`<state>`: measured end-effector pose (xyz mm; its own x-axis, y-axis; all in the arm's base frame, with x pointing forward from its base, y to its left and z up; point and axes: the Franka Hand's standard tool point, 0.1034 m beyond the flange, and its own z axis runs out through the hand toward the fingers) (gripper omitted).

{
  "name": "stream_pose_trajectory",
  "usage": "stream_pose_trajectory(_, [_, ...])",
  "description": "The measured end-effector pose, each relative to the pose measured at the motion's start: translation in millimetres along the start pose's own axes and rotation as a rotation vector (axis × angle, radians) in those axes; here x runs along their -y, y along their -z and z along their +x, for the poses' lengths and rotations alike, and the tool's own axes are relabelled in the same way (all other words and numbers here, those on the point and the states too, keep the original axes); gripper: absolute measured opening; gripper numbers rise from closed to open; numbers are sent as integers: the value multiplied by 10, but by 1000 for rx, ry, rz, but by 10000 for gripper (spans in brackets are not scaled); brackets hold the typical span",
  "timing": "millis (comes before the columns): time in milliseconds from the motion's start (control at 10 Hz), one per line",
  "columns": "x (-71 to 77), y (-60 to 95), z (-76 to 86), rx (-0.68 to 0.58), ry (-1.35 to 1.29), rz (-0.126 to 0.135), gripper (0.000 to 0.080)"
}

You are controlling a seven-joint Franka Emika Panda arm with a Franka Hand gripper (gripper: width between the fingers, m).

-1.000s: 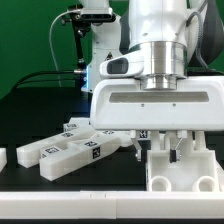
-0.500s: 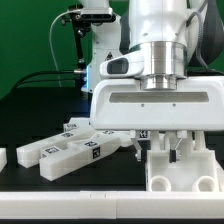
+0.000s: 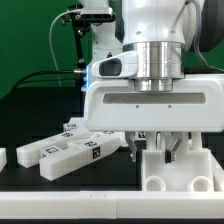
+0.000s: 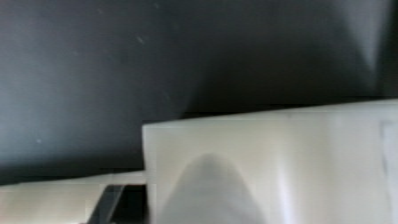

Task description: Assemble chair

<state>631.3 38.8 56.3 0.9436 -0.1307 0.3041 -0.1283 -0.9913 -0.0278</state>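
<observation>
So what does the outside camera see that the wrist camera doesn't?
Only the exterior view shows the robot arm, its gripper closed on the top of the chair block, the loose tagged chair bars on that view's left, and the green backdrop. Only the wrist view shows the block's pale face very close, blurry and filling much of the picture. Both show the white chair block and the black table.

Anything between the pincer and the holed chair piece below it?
Nothing visible. The pincer is clamped on the top of the holed chair piece, with no gap between them. The loose bars lie apart, toward the exterior view's left.
</observation>
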Motion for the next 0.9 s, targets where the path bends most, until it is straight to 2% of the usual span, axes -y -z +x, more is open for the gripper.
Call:
stream_pose_trajectory(100, [12,3,-21,-48,8,-2,325])
stream_pose_trajectory(400, [30,12,-15,-80,14,0,325])
stream_pose_trajectory(600, [26,8,-18,-76,14,0,567])
stream_pose_trajectory(700, [26,7,-19,-76,14,0,624])
stream_pose_trajectory(900, [37,6,-19,-50,11,1,645])
